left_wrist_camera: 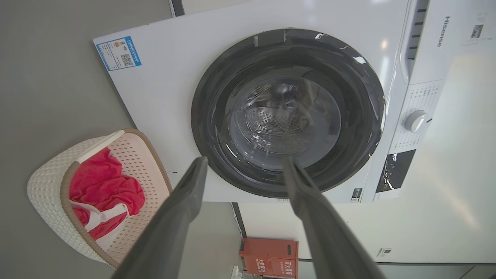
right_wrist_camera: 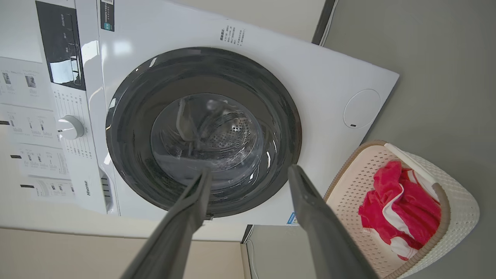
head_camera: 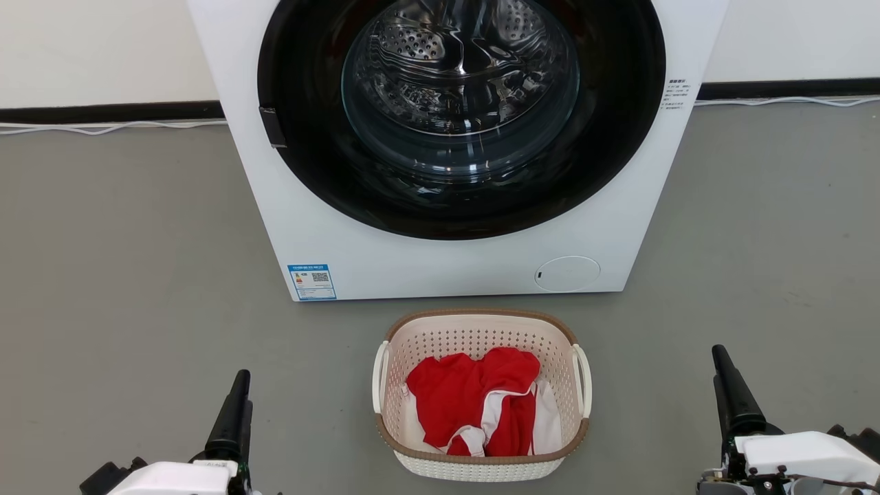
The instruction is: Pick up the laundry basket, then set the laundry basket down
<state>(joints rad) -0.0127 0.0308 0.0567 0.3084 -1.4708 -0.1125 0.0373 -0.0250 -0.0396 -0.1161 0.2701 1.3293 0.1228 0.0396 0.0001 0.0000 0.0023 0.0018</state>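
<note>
We see the laundry basket (head_camera: 481,335) upright on the grey floor (head_camera: 124,275) at lower centre, before the white washing machine (head_camera: 447,265), handles (head_camera: 379,377) toward frame left and right; its long axis we cannot tell. Left pincer (left_wrist_camera: 245,159) and right pincer (right_wrist_camera: 250,170) are spread, well apart from it.

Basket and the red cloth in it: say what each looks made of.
Basket: looks like moulded plastic, matte cream, going by the even rows of punched holes; its brown rim only looks woven, likely plastic too. Red cloth: soft fabric, matte, crumpled in folds with white trim; the fibre cannot be told.
</note>
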